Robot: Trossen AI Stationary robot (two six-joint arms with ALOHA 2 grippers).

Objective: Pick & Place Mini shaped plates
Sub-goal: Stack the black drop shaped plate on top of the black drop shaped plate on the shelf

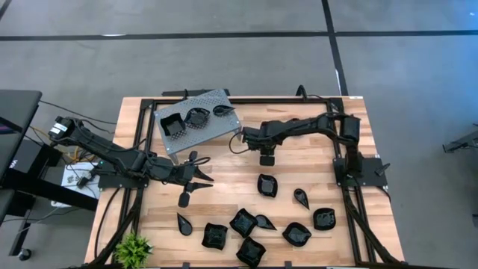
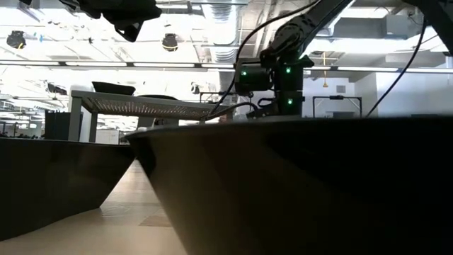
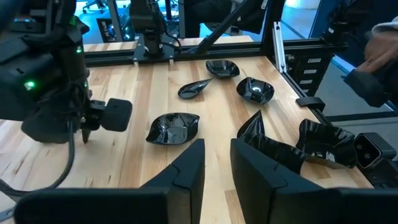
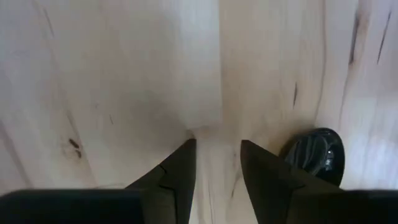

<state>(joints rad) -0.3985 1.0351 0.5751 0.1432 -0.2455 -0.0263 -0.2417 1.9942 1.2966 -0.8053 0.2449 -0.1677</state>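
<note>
Several glossy black mini plates (image 1: 267, 184) lie flat along the table's near side, also seen in the left wrist view (image 3: 174, 127). Three more (image 1: 197, 117) rest on the grey perforated tray (image 1: 213, 128) at the far left. My left gripper (image 1: 199, 173) hovers open over bare wood, just beyond one small plate (image 1: 184, 199), and holds nothing (image 3: 216, 165). My right gripper (image 1: 267, 158) points down at the table's middle, open and empty (image 4: 217, 162), beside a black plate (image 4: 315, 155). In the low view, nearby plates (image 2: 297, 184) block most of the table.
The tray stands raised on legs (image 2: 148, 106) at the far left. A black frame (image 1: 142, 104) runs around the table's edges. A small green plant (image 1: 134, 248) sits at the near left corner. A person's hand (image 3: 380, 43) shows beyond the table's near side.
</note>
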